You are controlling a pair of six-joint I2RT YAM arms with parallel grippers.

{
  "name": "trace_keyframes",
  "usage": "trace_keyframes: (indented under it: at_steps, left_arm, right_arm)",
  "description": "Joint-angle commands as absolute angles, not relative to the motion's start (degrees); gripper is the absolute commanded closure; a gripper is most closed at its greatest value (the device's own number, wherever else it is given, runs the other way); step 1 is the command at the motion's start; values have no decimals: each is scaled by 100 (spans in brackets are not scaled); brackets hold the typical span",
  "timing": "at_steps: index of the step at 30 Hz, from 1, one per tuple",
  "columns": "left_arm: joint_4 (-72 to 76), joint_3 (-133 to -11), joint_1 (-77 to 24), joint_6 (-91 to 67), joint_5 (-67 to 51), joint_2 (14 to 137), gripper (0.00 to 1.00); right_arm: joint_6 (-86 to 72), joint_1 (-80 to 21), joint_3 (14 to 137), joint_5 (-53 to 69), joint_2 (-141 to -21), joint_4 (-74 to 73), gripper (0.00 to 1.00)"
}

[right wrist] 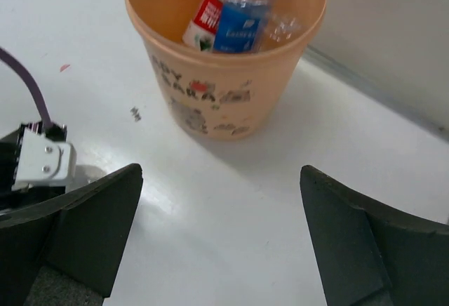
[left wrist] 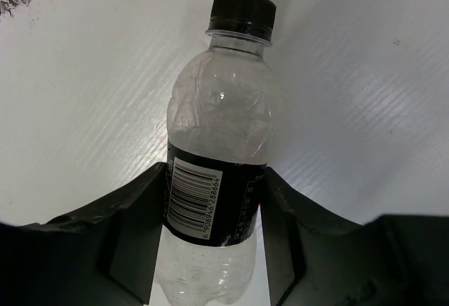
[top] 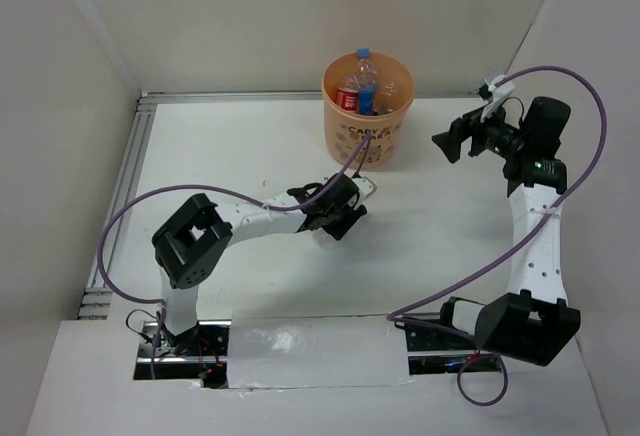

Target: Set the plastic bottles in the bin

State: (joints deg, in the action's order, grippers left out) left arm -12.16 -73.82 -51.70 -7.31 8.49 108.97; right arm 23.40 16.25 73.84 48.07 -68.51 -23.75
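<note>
Left tool [left wrist: 214, 204] is clenched on a clear black-capped bottle [left wrist: 219, 109]; both fingers [left wrist: 130, 243] press the black label with the barcode, one on each side; cap points away from the wrist camera, and the bottle looks like it's lying on the white desk [top: 250, 146], can't be totally sure though. From the overhead camera that tool [top: 336, 218] sits about mid-desk, just on the near side of the bin [top: 368, 128]; the bottle itself is mostly hidden under it there.

The bin is the orange opaque bucket at the far edge of the desk, roughly in the middle of that edge, standing upright; inside it you can see a blue-labelled bottle [right wrist: 238, 27] and a red-labelled bottle [right wrist: 207, 12] leaning together, plus at least one more clear one I can't make out.

Right tool [right wrist: 221, 239] is released, fingers spread wide with nothing between them; it hangs above the desk toward the right edge, pointed at the bin and apart from it.
</note>
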Motion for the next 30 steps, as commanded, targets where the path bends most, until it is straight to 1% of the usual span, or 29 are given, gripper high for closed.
trace_keyframes:
  at_steps: [1,2,3,4,5,6,7,8,9,10,11,12,14,15,17,19,21,22,23,24,25,26,27,28,29,30]
  left_arm:
    - [-1441,-7778,-5194,-711,749,10619,92]
    - [-1441,-7961,-5247,-782,651,10452,94]
    - [-1441,-8085,-5247,-782,581,10085,95]
    - [-1502,-8225,-5247,-861,406,9907,95]
    - [-1503,-8374,-5247,-861,404,9740,95]
    - [-1407,-8698,-5247,-861,343,9599,96]
    - [-1354,-8884,-5247,-861,343,9424,96]
    - [-1197,-9251,-5160,-914,264,9422,96]
    - [-1082,-9438,-5081,-1018,203,9422,99]
    - [-951,-9622,-4984,-1107,106,9422,100]
    - [-801,-9789,-4801,-1186,36,9518,100]
    - [-460,-10104,-4642,-1448,-78,9701,100]
    - [-221,-10492,-4484,-1563,-140,9825,100]
    - [-133,-10886,-4413,-1799,-141,10096,100]
    - [105,-11266,-4298,-1915,-80,10405,100]
    - [237,-11730,-4175,-1977,263,10904,95]
    - [360,-11961,-4026,-2204,639,11222,87]
    - [465,-11962,-3973,-2267,720,11450,81]
    - [579,-11962,-3920,-2337,721,11548,73]
    - [650,-12040,-3833,-2451,790,11653,63]
    - [650,-12232,-3832,-2452,791,11767,56]
    - [555,-12374,-3745,-2513,704,12030,50]
    - [310,-12540,-3744,-2514,703,12145,42]
    - [229,-12681,-3692,-2575,703,12251,31]
    - [229,-12848,-3691,-2575,703,12322,8]
    - [176,-12850,-3691,-2627,764,12374,0]
  right_arm:
    - [2355,1845,7015,5159,-6610,-2776,0]
    - [2460,1898,6961,5159,-6609,-2847,0]
    - [2539,1994,6900,5159,-6531,-2943,2]
    - [2792,1995,6847,5229,-6530,-3205,13]
    - [2934,2073,6725,5229,-6478,-3338,26]
    - [3110,2074,6645,5229,-6478,-3470,44]
    - [3268,2126,6558,5229,-6478,-3593,64]
    - [3357,2127,6270,5160,-6417,-3656,88]
    - [3427,2127,6110,5029,-6320,-3656,95]
    - [3480,2127,5943,4975,-6258,-3656,100]
    - [3480,2127,5785,4975,-6127,-3595,100]
    - [3637,2127,5435,4922,-6074,-3595,96]
    - [3639,2127,5362,4922,-5995,-3743,89]
    - [3813,2127,5283,4922,-5994,-3822,80]
    - [3901,2127,5282,4922,-5942,-3972,74]
    - [3973,2127,5229,4922,-5941,-3973,65]
    - [3973,2127,5229,4922,-5941,-4025,59]
    - [3973,2127,5229,4922,-5941,-4025,56]
    - [3973,2127,5229,4974,-5941,-4025,47]
    - [3973,2127,5229,4975,-5941,-4095,43]
    - [3973,2127,5229,4922,-5941,-4096,39]
    - [4034,2127,5282,4844,-5941,-4096,35]
    - [4147,2127,5282,4843,-5941,-4252,33]
    - [4148,2127,5282,4791,-5941,-4254,31]
    - [4201,2127,5282,4790,-5941,-4315,31]
    - [4201,2127,5282,4790,-5941,-4376,29]
